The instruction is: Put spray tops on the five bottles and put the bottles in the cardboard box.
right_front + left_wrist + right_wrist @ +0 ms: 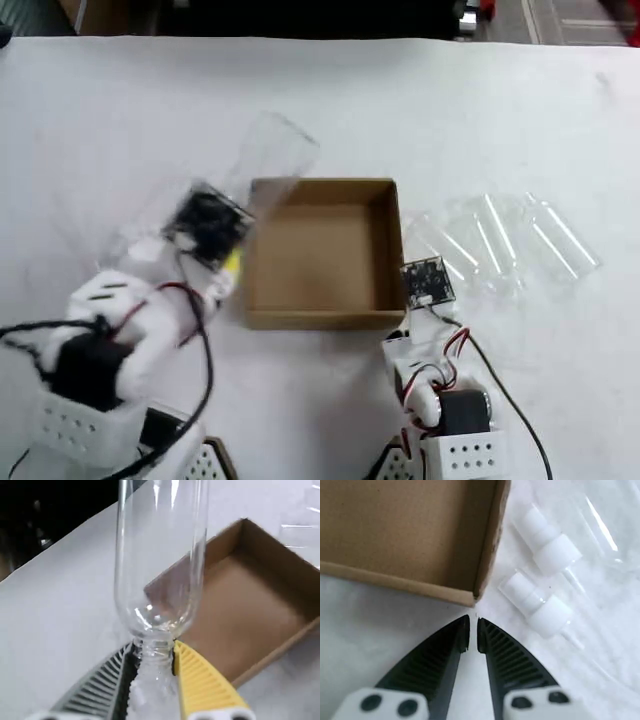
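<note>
Left gripper (155, 666): I have it clamped on the bottle (160, 555) neck, leaving the body free, tilted beside the cardboard box (325, 318).
Right gripper (473, 630): fingers together, empty, near two spray tops (540, 607), likely for pickup.

Clear bottle (268, 152) tilted beside open cardboard box (325, 318); spray tops (542, 609) near.

You have a brown box (325, 318), a clear bottle (160, 555) and white tops (540, 607) on a white table (320, 100). Your left gripper (154, 652) is ribbed grey and yellow; the right gripper (473, 630) seems ribbed black.
</note>
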Controlling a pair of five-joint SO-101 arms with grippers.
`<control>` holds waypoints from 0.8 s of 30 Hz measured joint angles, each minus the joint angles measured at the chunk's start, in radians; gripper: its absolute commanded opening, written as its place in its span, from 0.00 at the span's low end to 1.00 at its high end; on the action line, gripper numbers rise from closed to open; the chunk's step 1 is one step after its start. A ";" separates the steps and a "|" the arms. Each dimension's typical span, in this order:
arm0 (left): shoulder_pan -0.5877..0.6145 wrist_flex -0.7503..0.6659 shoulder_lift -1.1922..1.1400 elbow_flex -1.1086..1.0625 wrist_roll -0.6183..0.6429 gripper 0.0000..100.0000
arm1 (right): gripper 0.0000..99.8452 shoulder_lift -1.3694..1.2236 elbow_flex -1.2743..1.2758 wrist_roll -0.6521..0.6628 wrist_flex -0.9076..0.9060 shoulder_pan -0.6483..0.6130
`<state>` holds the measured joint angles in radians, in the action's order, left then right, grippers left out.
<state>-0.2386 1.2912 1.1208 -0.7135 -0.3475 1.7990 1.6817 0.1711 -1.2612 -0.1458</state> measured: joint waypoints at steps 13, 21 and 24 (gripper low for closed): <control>-0.114 -0.150 0.023 -0.221 -0.103 0.02 | 0.02 -0.002 -0.011 0.000 0.336 0.189; -0.101 -0.158 0.238 -0.334 -0.089 0.02 | 0.02 -0.002 -0.023 0.072 0.755 0.258; -0.101 -0.158 0.302 -0.364 -0.087 0.02 | 0.02 -0.002 -0.080 0.084 0.772 0.256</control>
<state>-0.3399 1.1331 1.4231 -1.0771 -0.4350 1.7975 1.6019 0.2555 -0.4895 0.1105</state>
